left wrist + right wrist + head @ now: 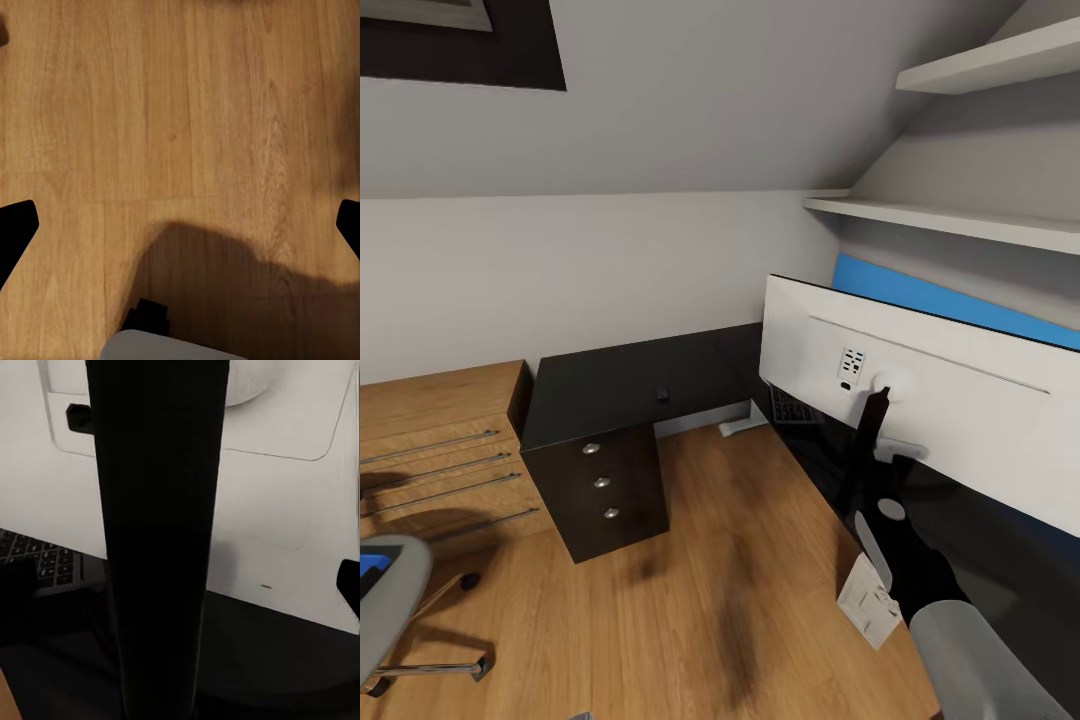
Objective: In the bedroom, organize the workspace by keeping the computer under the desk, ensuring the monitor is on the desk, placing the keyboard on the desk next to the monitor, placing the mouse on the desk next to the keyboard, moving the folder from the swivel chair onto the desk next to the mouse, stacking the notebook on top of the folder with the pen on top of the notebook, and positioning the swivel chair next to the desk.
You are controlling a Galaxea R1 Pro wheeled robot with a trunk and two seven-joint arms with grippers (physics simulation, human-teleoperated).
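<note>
The right gripper [882, 470] sits at the slim black stand [157, 540] of the wide white-backed monitor [960, 400] on the glossy black desk [620, 385], seemingly to steady or shift it. I cannot tell whether its claw is clamped. The left gripper [180, 225] hangs spread apart over the wooden floor [180, 112], idle.

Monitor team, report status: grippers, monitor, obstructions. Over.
Right gripper at the monitor stand, grip unclear. Left gripper open over floor. Keyboard behind monitor.
</note>
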